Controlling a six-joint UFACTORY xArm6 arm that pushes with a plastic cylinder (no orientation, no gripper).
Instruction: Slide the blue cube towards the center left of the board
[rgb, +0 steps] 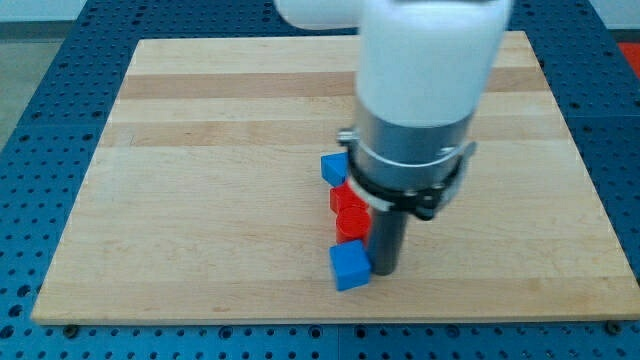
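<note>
blue cube (350, 266), slightly rotated, intact

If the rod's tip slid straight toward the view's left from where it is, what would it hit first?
Most likely the lower blue cube: my tip sits just to its right, apparently touching. Past it, the wooden board looks free, though depth is uncertain.

The arm (425, 70) comes down from the view's top, its white housing blurred and broad. Below it sits a grey and black collar (408, 165). From that the dark rod (387, 235) drops straight, my tip (385, 272) touching the table.
</note>
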